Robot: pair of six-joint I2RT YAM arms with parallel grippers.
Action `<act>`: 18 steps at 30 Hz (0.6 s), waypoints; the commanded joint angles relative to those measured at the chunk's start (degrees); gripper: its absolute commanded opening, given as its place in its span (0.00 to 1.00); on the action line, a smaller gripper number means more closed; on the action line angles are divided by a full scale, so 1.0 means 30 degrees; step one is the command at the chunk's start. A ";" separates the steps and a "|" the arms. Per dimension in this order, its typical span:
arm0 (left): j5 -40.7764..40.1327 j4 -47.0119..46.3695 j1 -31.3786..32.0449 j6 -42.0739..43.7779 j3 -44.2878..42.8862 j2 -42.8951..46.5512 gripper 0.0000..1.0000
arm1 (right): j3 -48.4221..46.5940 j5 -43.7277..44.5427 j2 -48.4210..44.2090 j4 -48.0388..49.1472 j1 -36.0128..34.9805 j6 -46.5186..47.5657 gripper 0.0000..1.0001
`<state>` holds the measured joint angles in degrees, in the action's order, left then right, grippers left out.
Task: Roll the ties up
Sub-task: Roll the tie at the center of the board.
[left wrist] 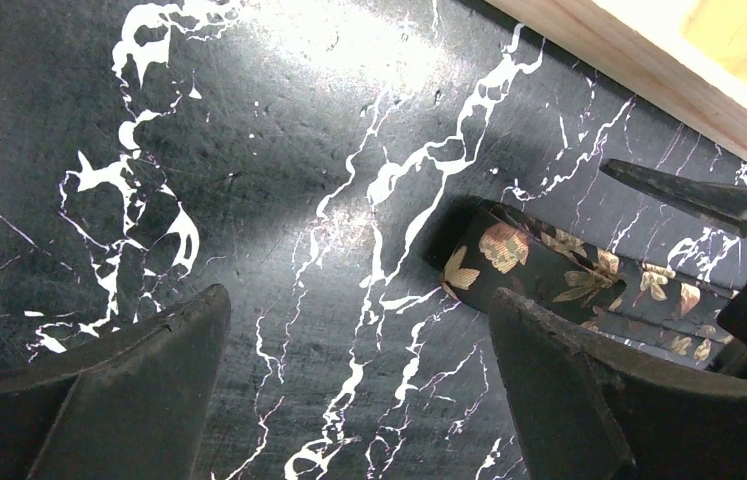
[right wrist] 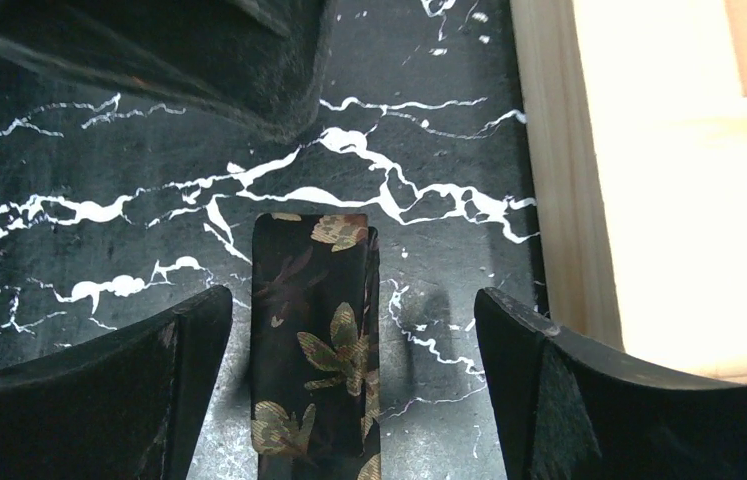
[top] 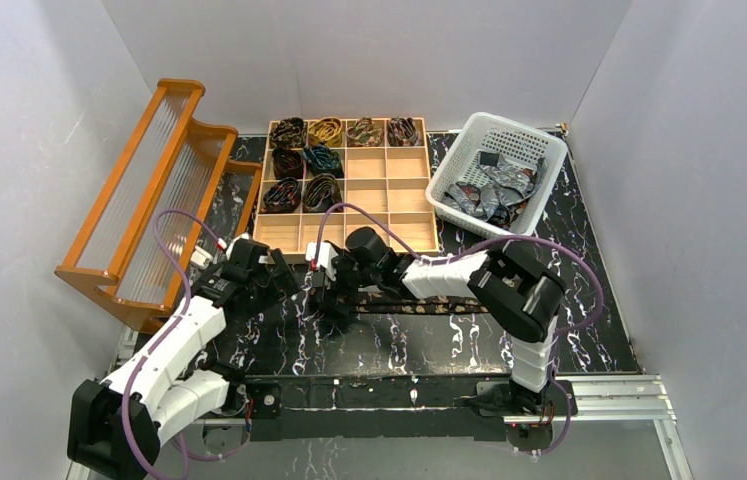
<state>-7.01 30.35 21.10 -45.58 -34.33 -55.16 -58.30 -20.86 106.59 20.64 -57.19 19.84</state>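
Counter: black marble-patterned surface (top: 449, 345), with both arms reaching to its middle from the near edge.
Tie being worked: a dark brown tie with gold flowers (top: 429, 307) lies flat on the counter as a long strip, running from the arms' meeting point out to the right, just in front of the tray.
Tie end, right wrist view: the squared end (right wrist: 314, 350) lies on the counter between the two fingers, nearer the left-hand one (right wrist: 129, 390). I cannot tell if it touches that finger.
Tie end, left wrist view: the same end (left wrist: 559, 275) sits by the right-hand finger (left wrist: 589, 390) and partly behind it.
Left jaws: released, spread wide over bare counter and grasping nothing.
Right jaws: released, wide apart on either side of the tie end and not clamped on it.
Tray: a pale wooden compartment tray (top: 404, 190) stands behind the arms; its edge (right wrist: 549, 150) is just beside the right jaws.
Rolled ties: eight small coils (top: 326, 130) fill the tray's far-left compartments, four in the back row and two in each of the next two rows.
Basket: a white mesh basket (top: 469, 140) to the right of the tray holds loose grey-silver ties (top: 499, 190).
Rack: a wooden rack (top: 149, 190) stands at the left.
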 commanded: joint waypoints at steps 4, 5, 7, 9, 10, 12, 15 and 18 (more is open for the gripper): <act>-0.0385 0.1032 -0.0120 0.0267 0.0083 0.0588 0.98 | -0.1252 -0.1359 0.1297 -0.1352 -0.0115 0.0632 0.99; -0.0341 0.1004 -0.0120 0.0229 0.0076 0.0567 0.98 | -0.1114 -0.1303 0.1360 -0.1246 -0.0121 0.0611 0.99; -0.0224 0.0880 -0.0135 0.0272 0.0124 0.0544 0.98 | -0.0942 -0.1194 0.1500 -0.1226 -0.0122 0.0758 0.98; -0.0186 0.0792 -0.0123 0.0306 0.0207 0.0490 0.98 | -0.0844 -0.0825 0.1769 -0.1417 -0.0119 0.1063 0.93; -0.0144 0.0718 -0.0135 0.0307 0.0220 0.0445 0.98 | -0.0839 -0.0603 0.1959 -0.1624 -0.0126 0.1185 0.87; 0.0079 0.0550 -0.0134 0.0284 0.0353 0.0378 0.98 | -0.0662 -0.0034 0.2021 -0.2007 -0.0099 0.1053 0.75; 0.0632 -0.0012 -0.0149 0.0003 0.0804 0.0346 0.98 | 0.0419 0.0447 0.1591 -0.1559 -0.0379 0.1230 0.64; 0.1076 -0.0650 -0.0138 -0.0267 0.1379 0.0325 0.98 | 0.1331 0.0806 0.1254 -0.0948 -0.0701 0.1269 0.58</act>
<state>-5.91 29.65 21.10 -45.60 -32.27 -54.28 -58.37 -22.13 110.89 19.03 -58.00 21.85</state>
